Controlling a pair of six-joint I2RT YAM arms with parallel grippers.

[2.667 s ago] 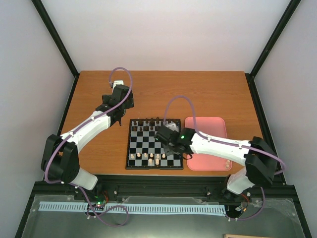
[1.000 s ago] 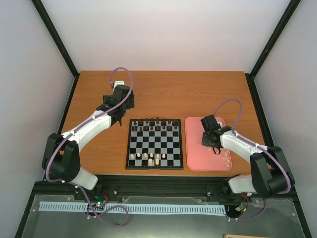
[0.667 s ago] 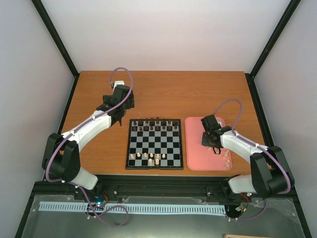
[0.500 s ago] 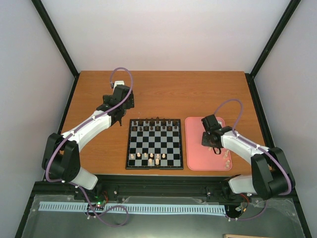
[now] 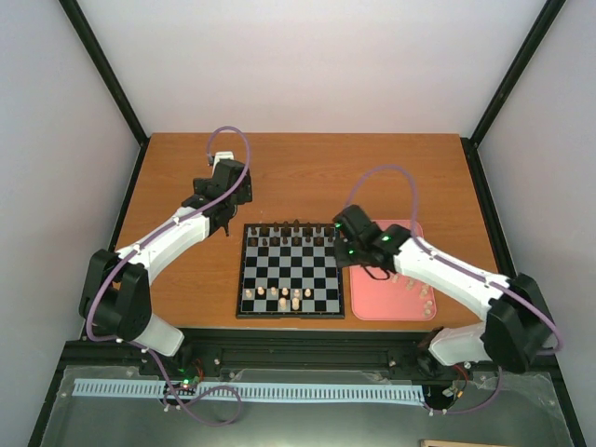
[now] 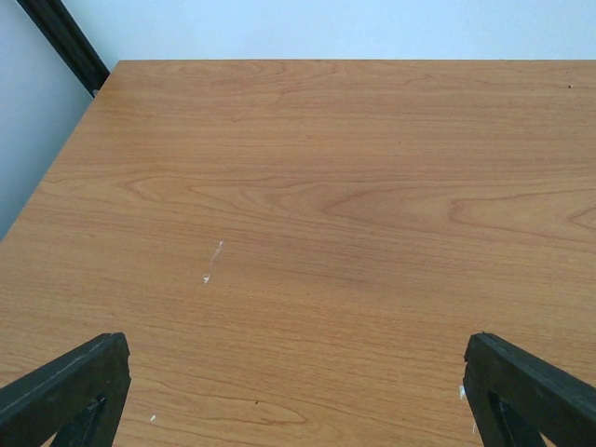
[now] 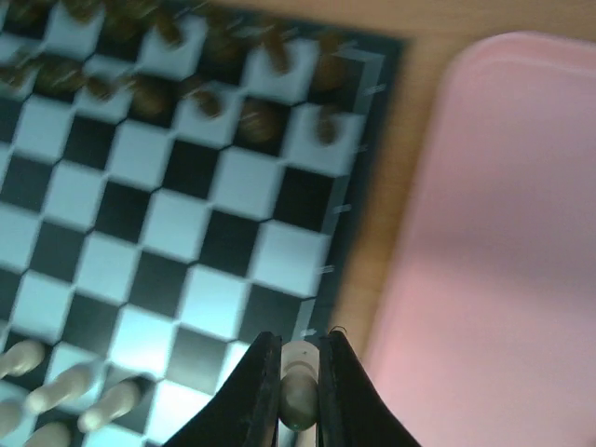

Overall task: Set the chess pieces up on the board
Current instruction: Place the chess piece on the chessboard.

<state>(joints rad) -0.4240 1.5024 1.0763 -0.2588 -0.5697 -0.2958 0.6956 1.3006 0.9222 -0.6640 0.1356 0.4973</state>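
Swung from tray to board, my right pincer grips a pale piece; I should lower it upright onto a near-row square, releasing gently; left pincer gapes idle

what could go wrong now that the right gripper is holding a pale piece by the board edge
1. The right gripper pinches the tiny pale piece between slim fingertips only, so it could twist or slip out and roll off the board.
2. Other pale pieces already stand on the near rows. Lowering close beside them could knock them over.
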